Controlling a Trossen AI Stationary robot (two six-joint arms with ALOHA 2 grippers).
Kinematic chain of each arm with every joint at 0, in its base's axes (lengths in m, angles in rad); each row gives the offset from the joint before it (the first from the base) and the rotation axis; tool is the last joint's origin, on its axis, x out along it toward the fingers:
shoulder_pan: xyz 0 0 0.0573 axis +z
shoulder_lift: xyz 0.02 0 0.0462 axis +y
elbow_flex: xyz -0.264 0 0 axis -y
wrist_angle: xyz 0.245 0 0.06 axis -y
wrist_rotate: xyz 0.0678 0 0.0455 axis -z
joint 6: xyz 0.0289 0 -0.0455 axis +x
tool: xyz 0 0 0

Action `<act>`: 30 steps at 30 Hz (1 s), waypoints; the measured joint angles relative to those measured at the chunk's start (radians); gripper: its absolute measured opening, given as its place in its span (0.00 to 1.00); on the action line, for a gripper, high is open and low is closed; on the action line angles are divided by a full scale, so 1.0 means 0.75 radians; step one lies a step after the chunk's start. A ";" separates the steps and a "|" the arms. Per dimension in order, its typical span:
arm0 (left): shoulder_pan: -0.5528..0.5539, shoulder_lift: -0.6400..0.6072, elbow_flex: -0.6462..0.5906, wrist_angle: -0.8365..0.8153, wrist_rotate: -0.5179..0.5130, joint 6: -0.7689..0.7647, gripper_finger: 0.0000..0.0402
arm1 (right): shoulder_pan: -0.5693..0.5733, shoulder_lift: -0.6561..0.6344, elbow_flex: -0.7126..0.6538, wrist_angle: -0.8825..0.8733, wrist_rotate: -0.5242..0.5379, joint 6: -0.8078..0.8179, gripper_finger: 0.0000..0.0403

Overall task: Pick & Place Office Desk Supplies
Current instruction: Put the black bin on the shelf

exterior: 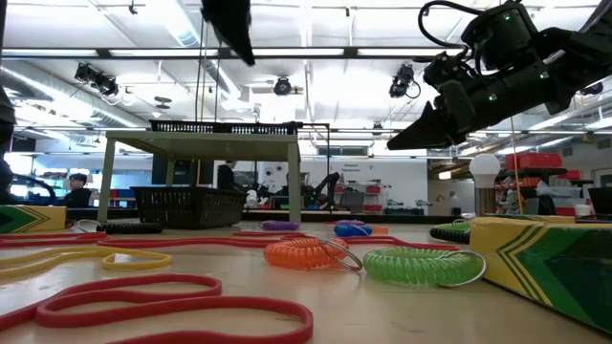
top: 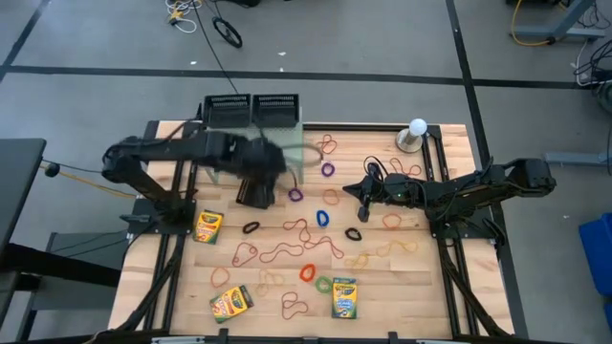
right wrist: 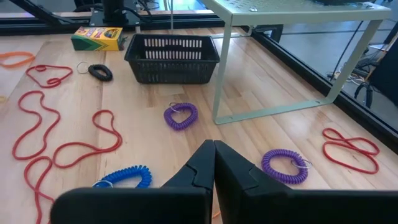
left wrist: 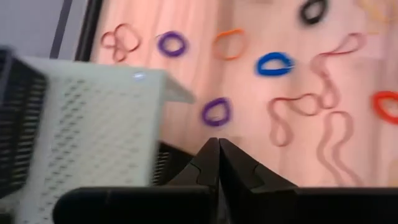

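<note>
Barely started: supplies lie scattered over the table, nothing visibly sorted.
Rubber-band loops and three crayon boxes lie loose on the wood; one mesh tray sits on the table beside the green shelf, two more trays on top of it. Left end effector closed and empty above the shelf edge; right end effector closed, empty, to the right of the purple coils. Left arm is motion-blurred overhead; tray contents can't be made out.
</note>
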 joint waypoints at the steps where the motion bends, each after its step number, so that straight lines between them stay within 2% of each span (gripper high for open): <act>1: -0.050 0.000 0.000 0.000 -0.031 -0.042 0.02 | 0.000 0.000 0.000 0.001 -0.007 0.008 0.03; 5: -0.222 0.002 0.000 0.004 -0.172 -0.219 0.02 | 0.000 0.000 0.000 0.001 -0.010 0.022 0.03; 7: -0.295 0.004 -0.007 0.031 -0.284 -0.304 0.02 | 0.000 0.000 0.000 0.001 -0.010 0.028 0.03; 10: -0.384 0.005 -0.119 0.154 -0.454 -0.401 0.02 | 0.000 0.000 0.000 0.001 -0.010 0.029 0.03; 13: -0.432 0.005 -0.286 0.276 -0.470 -0.484 0.02 | 0.000 0.000 0.000 0.001 -0.009 0.029 0.03; 17: -0.458 0.007 -0.537 0.569 -0.443 -0.582 0.02 | 0.000 0.000 0.000 0.001 -0.009 0.042 0.03; 21: -0.458 0.006 -0.680 0.840 -0.419 -0.724 0.02 | 0.000 0.000 0.000 0.001 -0.009 0.044 0.03; 25: -0.448 0.006 -0.717 0.875 -0.476 -0.927 0.03 | 0.000 0.000 0.000 0.002 -0.009 0.044 0.03; 30: -0.458 0.044 -0.721 0.836 -0.579 -0.992 0.10 | 0.000 0.000 0.000 0.002 -0.009 0.043 0.03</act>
